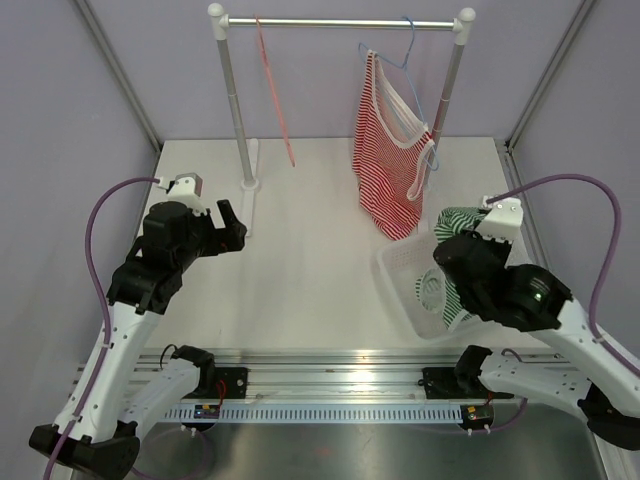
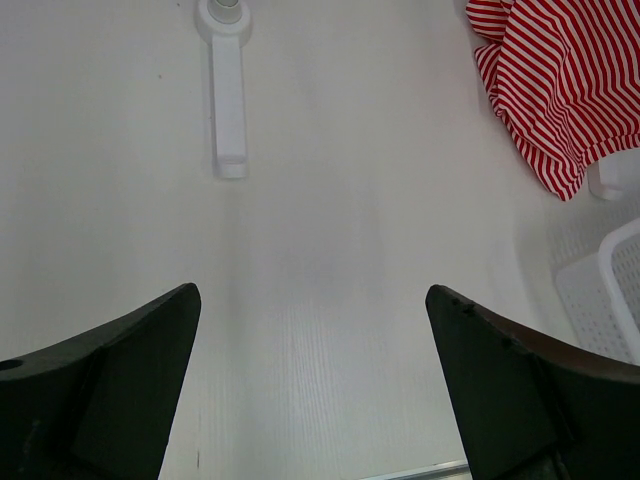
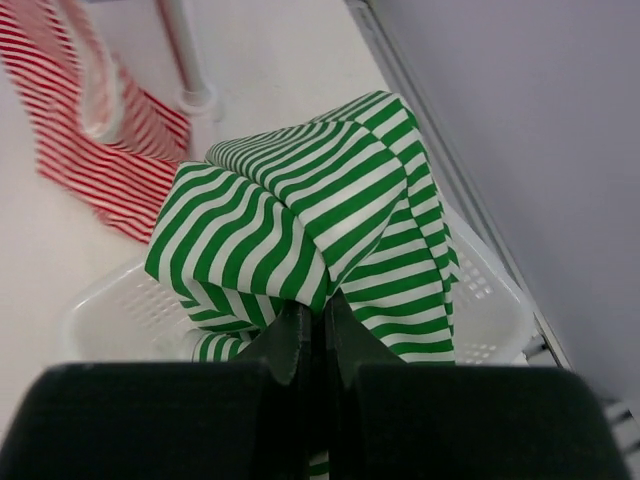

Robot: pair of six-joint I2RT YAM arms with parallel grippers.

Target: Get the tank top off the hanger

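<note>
Work looks half done: right pincer (image 3: 322,318) clamped on a green-and-white striped cloth top (image 3: 290,225) above the white plastic mesh basket (image 3: 485,300); a red-and-white striped tank top (image 1: 385,180) hangs on its blue wire hanger (image 1: 410,45). Left pincer (image 2: 312,300) gapes over the bench (image 2: 320,230).

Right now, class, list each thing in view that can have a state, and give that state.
Red striped tank top: hanging on the blue hanger, not removed.
Blue hanger: hooked on the rail, loaded.
Pink hanger: on the rail, empty.
Green striped garment: pinched by the right gripper, over the basket.
Left gripper: open, empty.
Right gripper: shut on the green striped garment.
</note>
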